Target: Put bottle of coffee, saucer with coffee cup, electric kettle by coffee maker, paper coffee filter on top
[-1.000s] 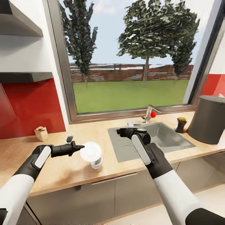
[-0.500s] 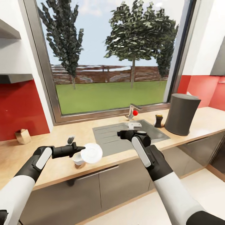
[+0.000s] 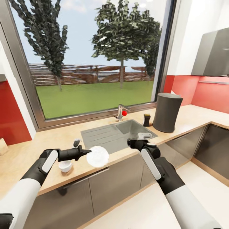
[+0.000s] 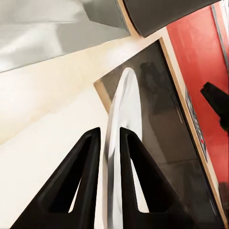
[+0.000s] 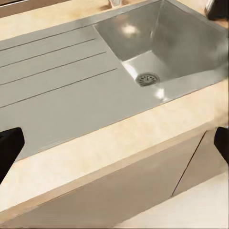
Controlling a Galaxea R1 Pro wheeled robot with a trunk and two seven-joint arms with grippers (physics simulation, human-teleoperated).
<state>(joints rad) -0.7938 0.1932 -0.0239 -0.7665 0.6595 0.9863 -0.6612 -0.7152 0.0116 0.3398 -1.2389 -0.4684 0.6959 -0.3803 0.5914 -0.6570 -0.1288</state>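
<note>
My left gripper (image 3: 86,153) is shut on the rim of the white saucer (image 3: 98,156), holding it in the air by the countertop's (image 3: 25,165) front edge. In the left wrist view the saucer (image 4: 121,138) stands edge-on between the black fingers (image 4: 88,160). The white coffee cup (image 3: 65,165) sits on the counter under my left forearm. My right gripper (image 3: 135,143) hangs open and empty near the sink's (image 3: 127,127) front, its fingertips (image 5: 9,148) far apart. The bottle of coffee (image 3: 147,120) stands beside the tall dark grey coffee maker (image 3: 167,112), whose carafe is hidden.
A faucet with a red knob (image 3: 121,112) stands behind the sink and its ribbed drainboard (image 5: 52,76). A small dark part of my own arm rides above the left gripper, a white one above the right. The counter turns a corner at the right (image 3: 203,117).
The whole view has swung to the right, so the sink, cup and coffee maker have slid left in the picture. My left gripper keeps the saucer; the right stays open.
</note>
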